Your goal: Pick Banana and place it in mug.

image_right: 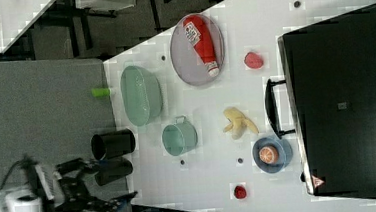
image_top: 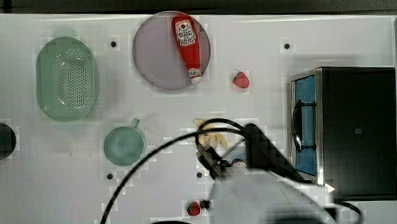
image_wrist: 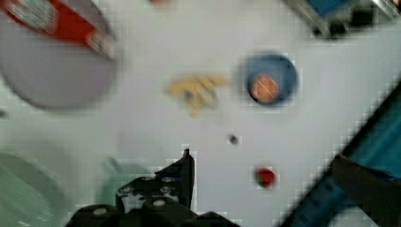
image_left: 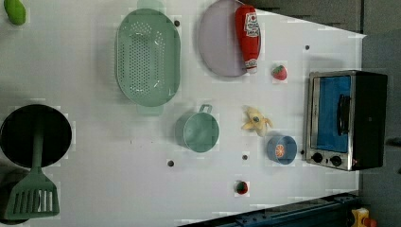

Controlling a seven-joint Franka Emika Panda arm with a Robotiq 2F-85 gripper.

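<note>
Closest to the wrist camera we see our gripper (image_wrist: 185,163), fingers spread wide and holding nothing, well above the white table (image_left: 94,156). On that table, in the left view, the banana (image_left: 256,121) lies untouched at about three o'clock from the mug (image_left: 199,132), near it but apart. From the banana we find the blue bowl (image_left: 282,149) with an orange slice at roughly four o'clock, the toaster oven (image_left: 345,119) at three, a strawberry (image_left: 279,72) at one, and the ketchup bottle (image_left: 249,36) on its plate (image_left: 215,40) at twelve. We see the colander (image_left: 147,56) at about eleven o'clock from the mug.
</note>
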